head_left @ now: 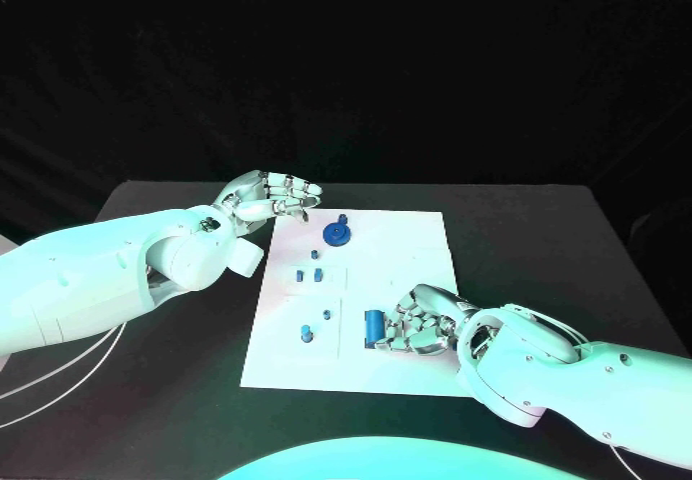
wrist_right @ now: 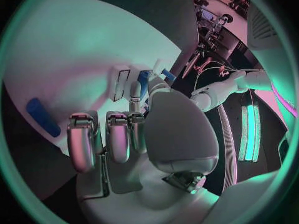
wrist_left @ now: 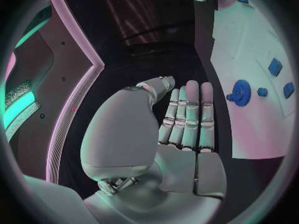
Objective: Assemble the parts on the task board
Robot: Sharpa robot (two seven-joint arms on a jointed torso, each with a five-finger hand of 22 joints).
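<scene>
A robotics lab is indicated: a black table (head_left: 548, 230) is set against black drapes (head_left: 433, 90), and cabled equipment (wrist_right: 209, 20) is seen behind.

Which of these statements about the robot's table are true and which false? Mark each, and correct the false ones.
1. The task board is white. True.
2. The left hand holds the blue gear. False: it hovers off the board's far left corner with nothing in it; the gear lies on the board.
3. The right hand is over the board's near right part, beside a blue cylinder. True.
4. The table is red. False: it is black.
</scene>
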